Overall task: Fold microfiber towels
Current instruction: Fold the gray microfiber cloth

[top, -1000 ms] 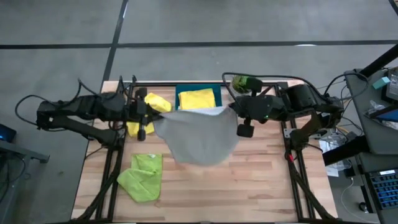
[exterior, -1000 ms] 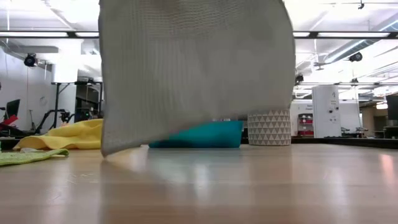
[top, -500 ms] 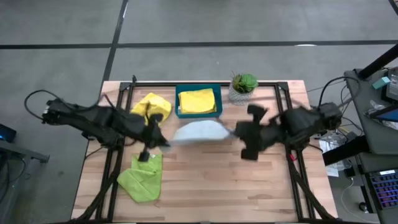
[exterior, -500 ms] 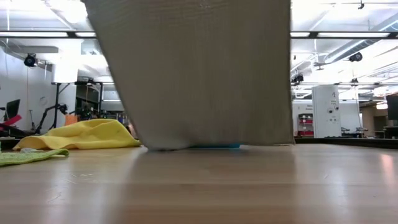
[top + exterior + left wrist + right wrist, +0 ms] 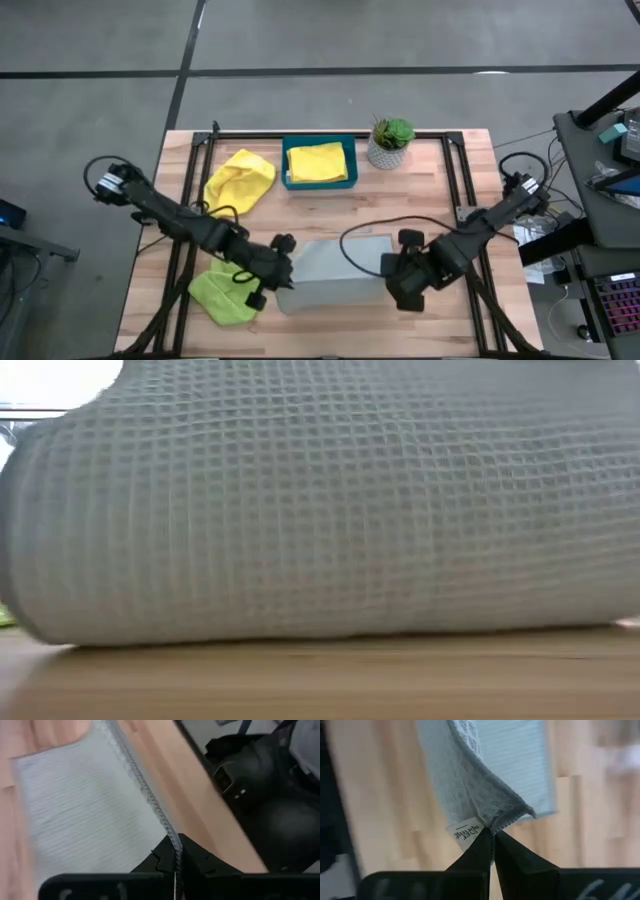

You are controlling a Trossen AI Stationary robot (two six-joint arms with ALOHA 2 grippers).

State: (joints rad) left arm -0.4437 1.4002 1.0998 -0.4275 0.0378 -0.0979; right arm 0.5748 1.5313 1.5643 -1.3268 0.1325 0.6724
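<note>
A wooden table carries everything. Near its centre, toward six o'clock, a grey towel hangs with its lower part on the boards. At about eight o'clock sits a lime green towel, crumpled. A loose yellow towel lies at ten o'clock. At twelve o'clock stands a teal tray, and just beside it at one o'clock a small potted plant.

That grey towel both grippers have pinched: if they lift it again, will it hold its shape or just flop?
Probably flop. The grey towel hangs from both grippers with its lower part on the table, its fold bulging softly in the low view. The left gripper and right gripper each pinch only an edge, and the cloth bunches there, so it is likely limp and light. The waffle weave probably gives decent grip.
</note>
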